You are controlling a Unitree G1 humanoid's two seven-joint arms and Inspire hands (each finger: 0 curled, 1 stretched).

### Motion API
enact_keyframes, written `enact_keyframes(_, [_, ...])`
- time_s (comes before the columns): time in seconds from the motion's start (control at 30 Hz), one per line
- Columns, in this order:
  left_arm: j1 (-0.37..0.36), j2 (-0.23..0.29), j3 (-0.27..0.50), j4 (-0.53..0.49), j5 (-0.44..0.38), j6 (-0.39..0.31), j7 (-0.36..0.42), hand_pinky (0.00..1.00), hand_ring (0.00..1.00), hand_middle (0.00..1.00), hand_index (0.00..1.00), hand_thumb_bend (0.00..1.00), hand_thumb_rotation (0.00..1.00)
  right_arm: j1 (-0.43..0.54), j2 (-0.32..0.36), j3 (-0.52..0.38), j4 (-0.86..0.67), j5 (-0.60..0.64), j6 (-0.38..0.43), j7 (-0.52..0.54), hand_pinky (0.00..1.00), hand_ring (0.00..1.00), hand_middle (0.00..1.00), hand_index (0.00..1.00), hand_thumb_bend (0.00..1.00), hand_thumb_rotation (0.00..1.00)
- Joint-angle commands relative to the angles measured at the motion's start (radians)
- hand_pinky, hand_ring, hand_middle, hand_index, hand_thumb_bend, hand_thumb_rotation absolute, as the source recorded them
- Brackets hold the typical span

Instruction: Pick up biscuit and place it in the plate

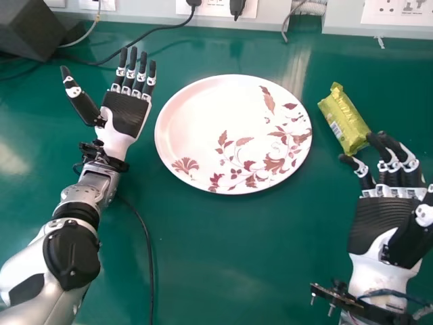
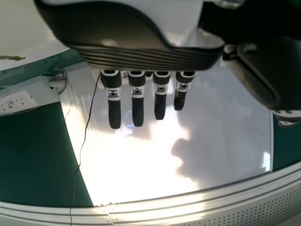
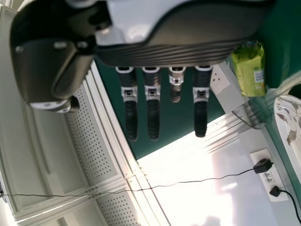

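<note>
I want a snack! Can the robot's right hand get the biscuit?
Probably yes: the right hand is open just beside the biscuit, and nothing seems to stand between them.

A green worktop [image 1: 223, 257] meets a pale wall strip [image 1: 270, 22] fitted with white sockets [image 1: 399, 10] at its far edge. Strong light glares off a glossy pale panel [image 2: 141, 160], with perforated panelling [image 2: 263, 209] near it.

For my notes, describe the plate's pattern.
Dark red leaves and flowers on pale pink; the plate shows best in the head view.
</note>
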Motion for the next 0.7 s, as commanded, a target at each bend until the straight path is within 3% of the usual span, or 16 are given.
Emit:
enact_keyframes(0.0, [0.023,-0.012,0.001,0.004,-0.002,0.008,0.001,0.78,0.87,0.95,0.98,1.0,0.64,0.01,0.048,0.009,-0.016,-0.006,-0.001,-0.005,0.54,0.63,0.69,0.65,0.63,0.35])
enact_keyframes(0.2, [0.026,-0.026,-0.003,0.001,0.003,0.011,0.01,0.8,0.89,0.96,0.99,1.0,0.65,0.015,0.058,0.004,-0.013,-0.024,-0.014,-0.015,0.53,0.62,0.67,0.64,0.61,0.39])
enact_keyframes(0.43, [0.029,-0.025,-0.008,0.005,0.012,0.004,0.002,0.8,0.89,0.96,0.99,1.0,0.65,0.01,0.061,0.004,-0.011,-0.039,-0.026,-0.024,0.53,0.63,0.68,0.64,0.65,0.33])
enact_keyframes(0.67, [0.031,-0.022,-0.009,0.006,0.013,0.03,-0.011,0.81,0.89,0.95,0.99,1.0,0.64,-0.001,0.063,0.004,-0.007,-0.062,-0.025,-0.042,0.55,0.65,0.69,0.65,0.6,0.38])
